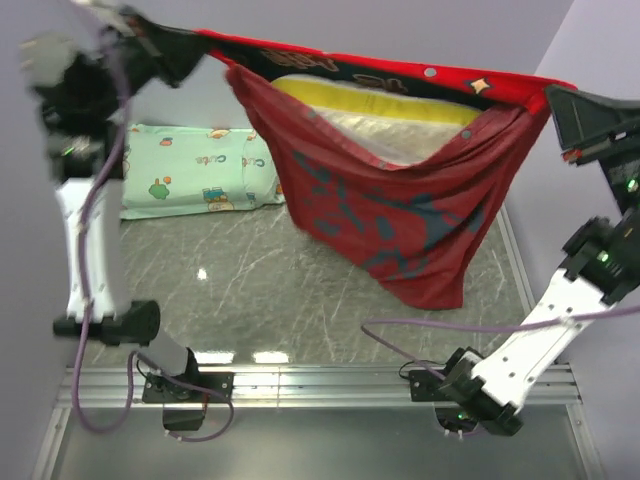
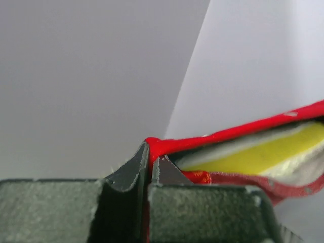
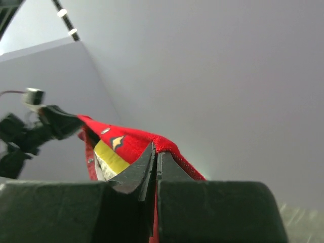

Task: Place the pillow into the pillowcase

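The dark grey, marble-veined tabletop (glossy, with lamp glare near its front edge) carries one mint-green rectangular fabric pillow with small cartoon prints. It lies flat, well below the left gripper jaws and far from the right gripper jaws.

Mint-green cartoon-print pillow lies flat at far left of grey marbled tabletop, aluminium rail along its near edge, lilac walls behind

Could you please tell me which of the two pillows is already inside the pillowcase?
The cream-white pillow with the yellow band, inside the raised red pillowcase; the mint-green pillow lies on the table.
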